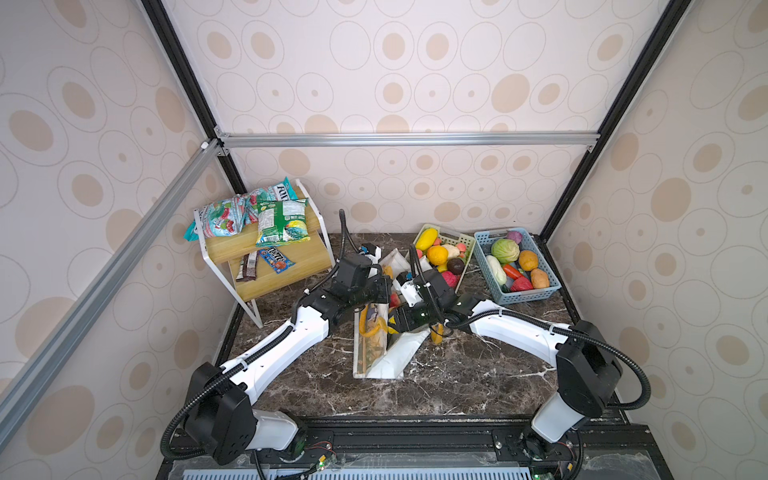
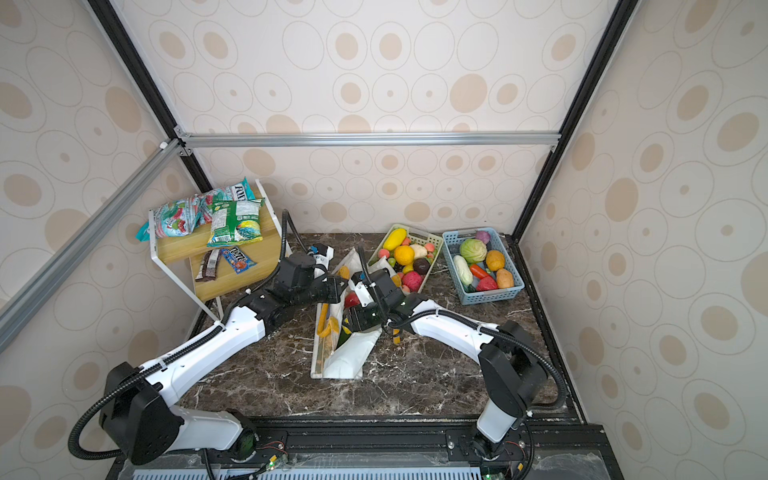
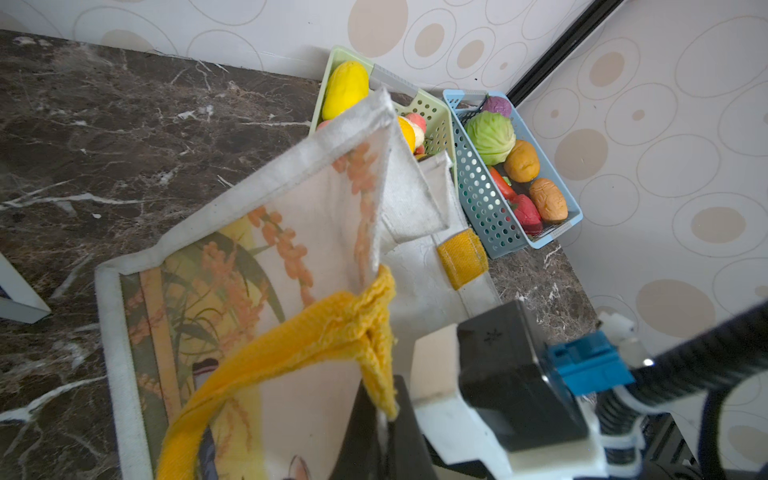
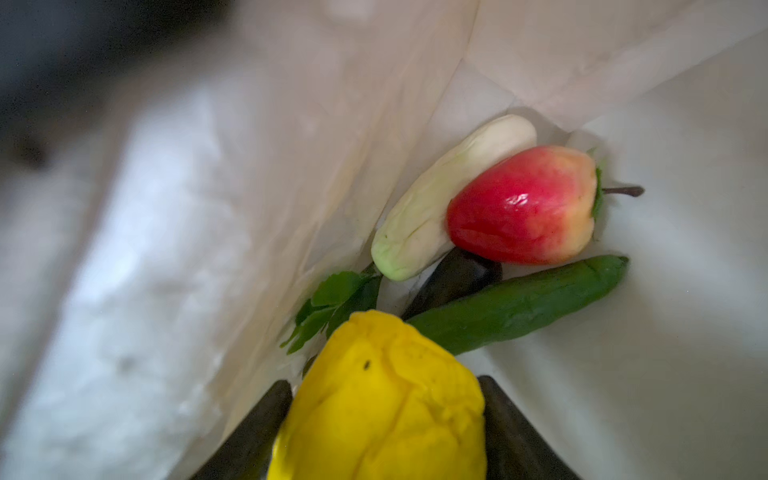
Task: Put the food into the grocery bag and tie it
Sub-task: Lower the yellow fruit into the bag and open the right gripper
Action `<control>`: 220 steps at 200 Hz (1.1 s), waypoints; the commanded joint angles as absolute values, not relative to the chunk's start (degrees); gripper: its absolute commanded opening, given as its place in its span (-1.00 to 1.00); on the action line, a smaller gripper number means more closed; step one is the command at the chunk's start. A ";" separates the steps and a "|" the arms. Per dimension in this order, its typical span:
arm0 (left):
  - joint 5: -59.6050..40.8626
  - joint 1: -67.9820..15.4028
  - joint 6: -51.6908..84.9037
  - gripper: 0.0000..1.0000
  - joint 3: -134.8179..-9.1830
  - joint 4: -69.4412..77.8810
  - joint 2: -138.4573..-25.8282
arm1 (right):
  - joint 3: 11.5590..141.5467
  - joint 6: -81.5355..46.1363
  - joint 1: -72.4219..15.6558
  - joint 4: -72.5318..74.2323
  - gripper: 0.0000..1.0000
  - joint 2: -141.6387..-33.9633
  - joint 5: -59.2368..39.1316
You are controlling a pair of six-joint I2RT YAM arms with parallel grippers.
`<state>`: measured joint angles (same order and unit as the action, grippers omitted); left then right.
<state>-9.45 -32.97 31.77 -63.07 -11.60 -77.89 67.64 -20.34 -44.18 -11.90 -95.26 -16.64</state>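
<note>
The grocery bag lies on the marble table between both arms, its printed side facing the left arm. My left gripper is shut on the bag's white rim where the yellow-orange handle joins it, holding the mouth up. My right gripper reaches inside the bag and is shut on a yellow fruit. Past it, on the bag's white inside, lie a red apple, a white radish, a green cucumber and a dark eggplant. In both top views the grippers can be seen at the bag.
A green basket and a blue basket with several more fruits and vegetables stand at the back right, close to the bag's mouth. A wooden two-step shelf with snack packets stands back left. The bag's other handle hangs under the right arm.
</note>
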 commanded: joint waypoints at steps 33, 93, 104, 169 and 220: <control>-12.78 -33.56 31.12 -1.00 -66.51 -7.03 -76.54 | 66.62 -23.11 -44.51 -10.90 0.33 -99.35 -18.58; -13.31 -33.56 31.03 -1.00 -66.93 -7.36 -75.43 | 70.46 -32.25 -44.38 -13.01 0.33 -104.27 -20.35; -13.54 -33.53 31.16 -1.00 -66.88 -7.24 -75.19 | 70.75 -34.13 -44.36 -12.45 0.33 -105.01 -21.25; -15.70 -33.57 30.68 -1.00 -67.32 -6.64 -74.79 | 72.98 -39.34 -44.38 -12.65 0.33 -108.35 -22.18; -16.94 -33.58 29.47 -1.00 -67.32 -6.82 -73.69 | 74.64 -40.99 -43.89 -13.38 0.37 -110.06 -24.11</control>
<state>-13.76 -33.21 31.44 -63.31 -11.25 -77.36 73.38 -39.40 -44.18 -11.33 -108.18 -23.20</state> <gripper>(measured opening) 0.057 0.686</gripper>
